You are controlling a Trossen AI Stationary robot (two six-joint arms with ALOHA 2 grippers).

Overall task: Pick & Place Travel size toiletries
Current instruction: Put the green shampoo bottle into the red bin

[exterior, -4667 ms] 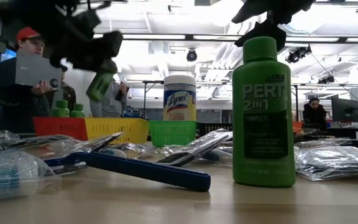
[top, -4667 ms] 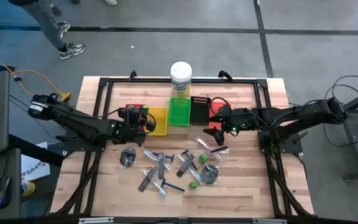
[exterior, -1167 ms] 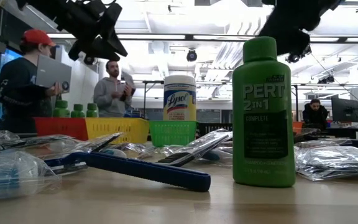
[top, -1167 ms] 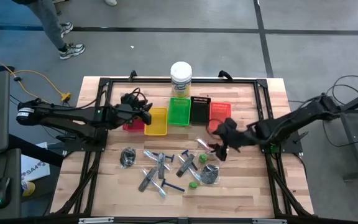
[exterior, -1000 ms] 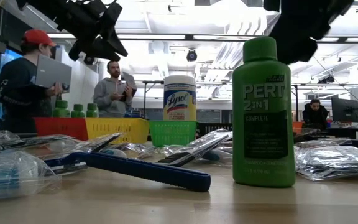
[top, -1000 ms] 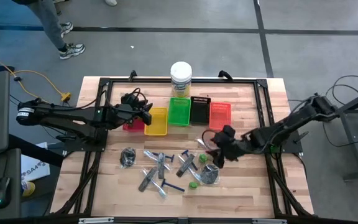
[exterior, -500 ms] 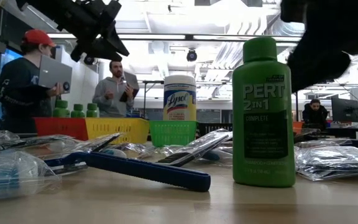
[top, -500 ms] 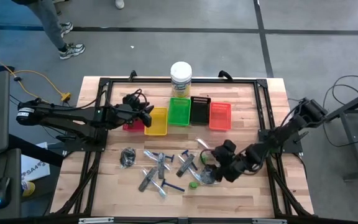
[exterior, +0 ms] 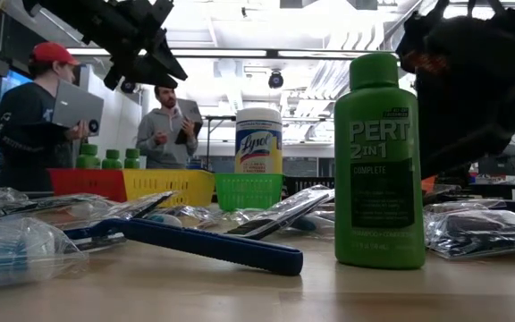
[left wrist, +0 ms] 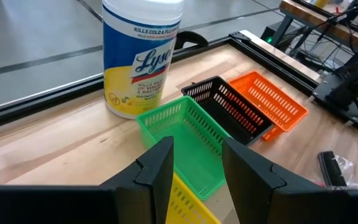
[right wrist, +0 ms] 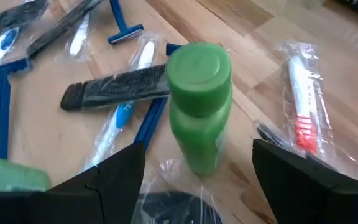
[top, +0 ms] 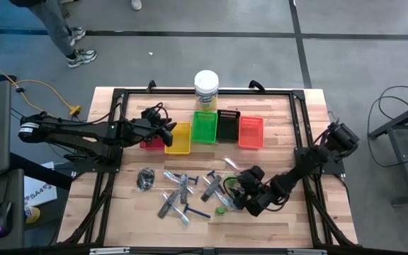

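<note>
— Toiletries: where are they?
— Scattered mid-surface [top: 310,219]; a green bottle [right wrist: 199,106] stands between the right hand's [right wrist: 197,163] spread fingers, ungripped. The arm partly hides the items in the overhead view.
— The left hand [left wrist: 194,165]?
— Open, empty, raised over the yellow tray [top: 178,138].

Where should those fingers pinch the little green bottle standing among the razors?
Probably around the green bottle just under its round cap, coming from above. It stands upright, and the right gripper hangs over it with open fingers either side. Razors and sleeved toothbrushes crowd its base, so a low sideways approach looks awkward.
</note>
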